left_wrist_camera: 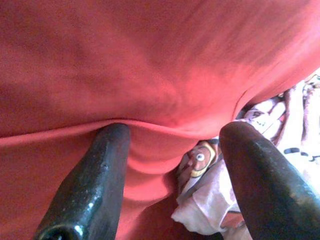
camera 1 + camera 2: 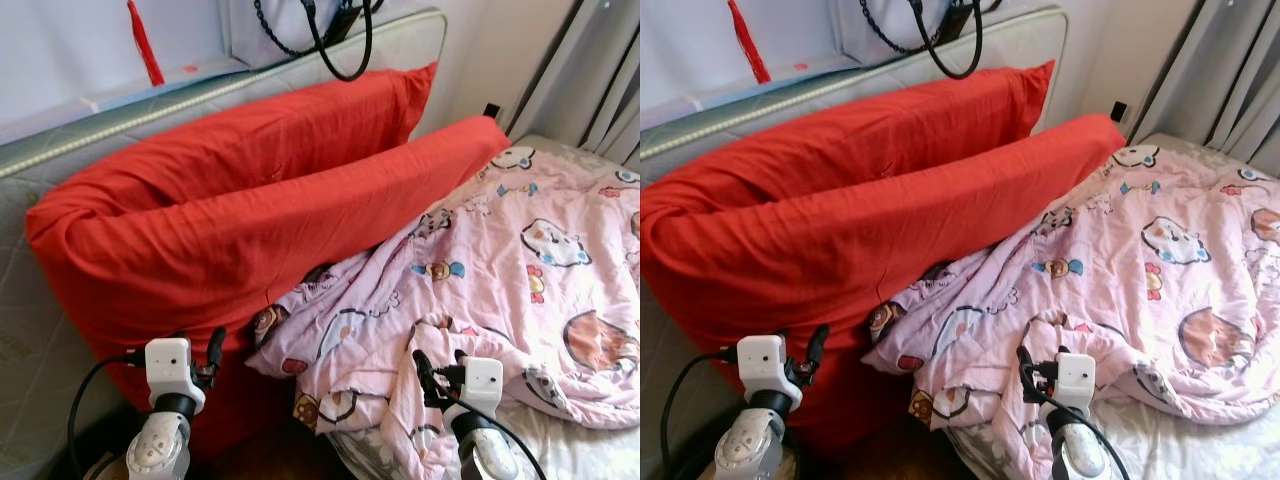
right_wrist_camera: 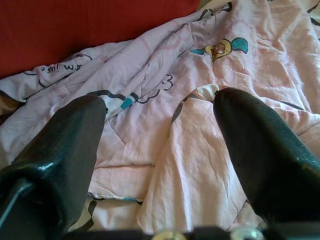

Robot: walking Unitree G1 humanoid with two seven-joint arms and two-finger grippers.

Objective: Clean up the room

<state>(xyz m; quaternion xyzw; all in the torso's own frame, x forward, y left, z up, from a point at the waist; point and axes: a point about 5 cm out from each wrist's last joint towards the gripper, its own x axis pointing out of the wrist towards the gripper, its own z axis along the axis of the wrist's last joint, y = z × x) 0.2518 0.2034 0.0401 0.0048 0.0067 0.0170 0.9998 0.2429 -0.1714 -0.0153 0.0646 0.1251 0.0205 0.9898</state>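
Note:
One big red cushion leans on the headboard, folded over on itself. A crumpled pink cartoon-print blanket [image 2: 520, 260] covers the bed to the right, its edge tucked against the cushion. My left gripper [image 2: 200, 350] is open at the cushion's lower corner. In the left wrist view the left gripper [image 1: 175, 135] has its fingertips [image 1: 112, 137] touching the red fabric, and a bit of blanket shows between them. My right gripper [image 2: 440, 365] is open just over a blanket fold, and the right wrist view has this gripper [image 3: 160, 102] spread across pink cloth.
A grey padded headboard [image 2: 30, 330] stands behind the cushion, with a black bag strap [image 2: 340, 50] and a red tassel [image 2: 145, 45] hanging above it. Curtains [image 2: 600, 80] hang at the far right. White sheet [image 2: 590, 450] shows below the blanket.

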